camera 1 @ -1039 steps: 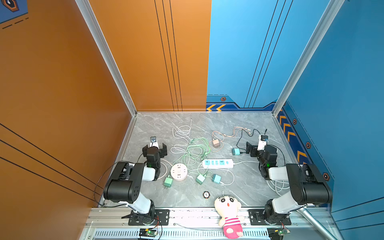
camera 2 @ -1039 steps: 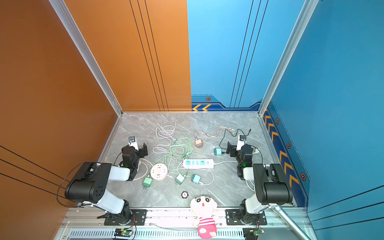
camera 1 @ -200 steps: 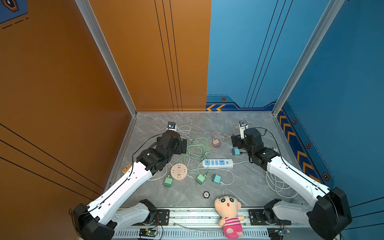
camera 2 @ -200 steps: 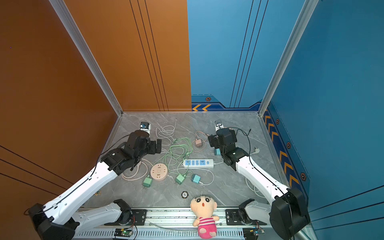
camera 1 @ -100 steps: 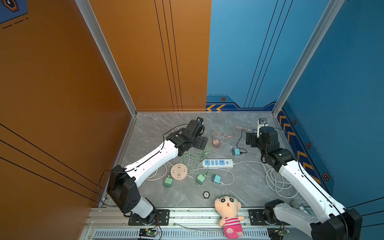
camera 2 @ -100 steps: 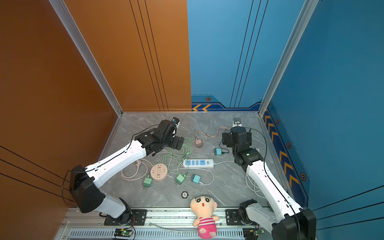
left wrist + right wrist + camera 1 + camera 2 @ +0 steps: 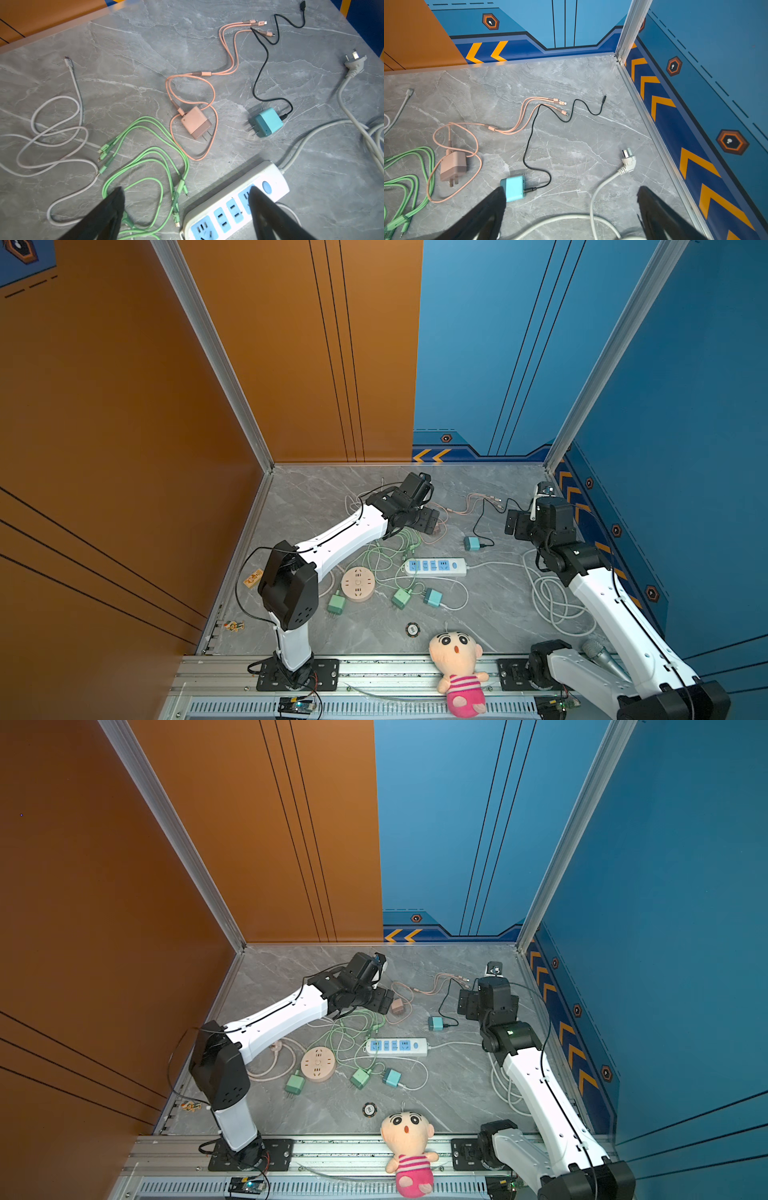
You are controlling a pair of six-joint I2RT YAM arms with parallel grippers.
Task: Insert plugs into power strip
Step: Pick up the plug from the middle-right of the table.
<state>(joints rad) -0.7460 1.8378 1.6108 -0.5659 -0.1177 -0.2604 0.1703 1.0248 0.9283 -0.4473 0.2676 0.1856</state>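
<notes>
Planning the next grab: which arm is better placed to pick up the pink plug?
Left. The left tool hangs open right beside the pink plug. The right tool is open too, but stands farther off, closer to a teal plug.

Bright, even light; blurred wrist-view edges.

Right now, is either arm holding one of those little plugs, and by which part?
Nothing is held: the left gripper and right gripper are both open and empty; the nearest teal plug lies loose.
</notes>
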